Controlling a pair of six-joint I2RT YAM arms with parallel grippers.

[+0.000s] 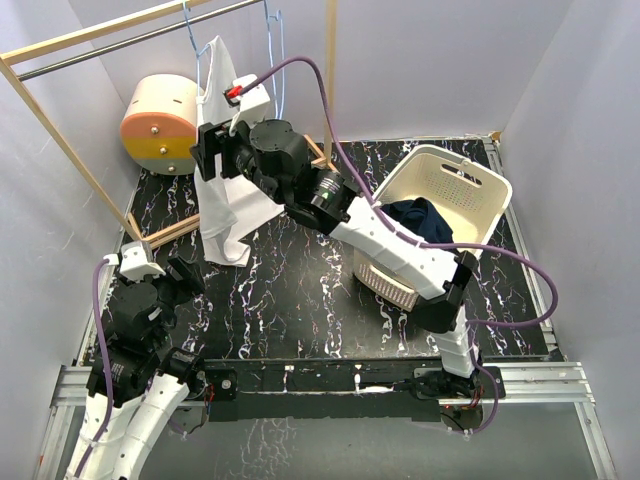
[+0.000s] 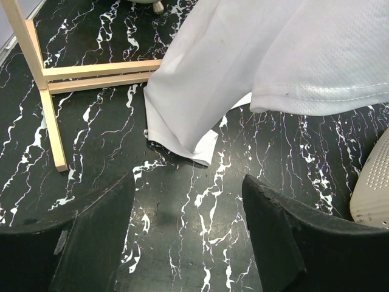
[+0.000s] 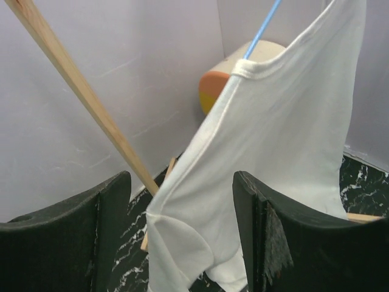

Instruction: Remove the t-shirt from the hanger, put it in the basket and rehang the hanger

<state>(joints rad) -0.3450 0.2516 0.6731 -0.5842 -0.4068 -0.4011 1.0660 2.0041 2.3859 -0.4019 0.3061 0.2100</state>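
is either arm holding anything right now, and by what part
Nothing is held. The right jaws stand open facing the hanging t-shirt, not closed on it; the left jaws are open above the table.

left claw (image 2: 188,185), right claw (image 3: 180,181): both spread

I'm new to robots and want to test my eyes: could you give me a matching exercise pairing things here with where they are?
Things: 1 white cotton t-shirt; 2 dark blue garment; 3 orange-and-cream round drum.
Places: A in the white plastic basket; B far left of the black marbled table; C on the blue wire hanger.
Pairs: 1-C; 2-A; 3-B.
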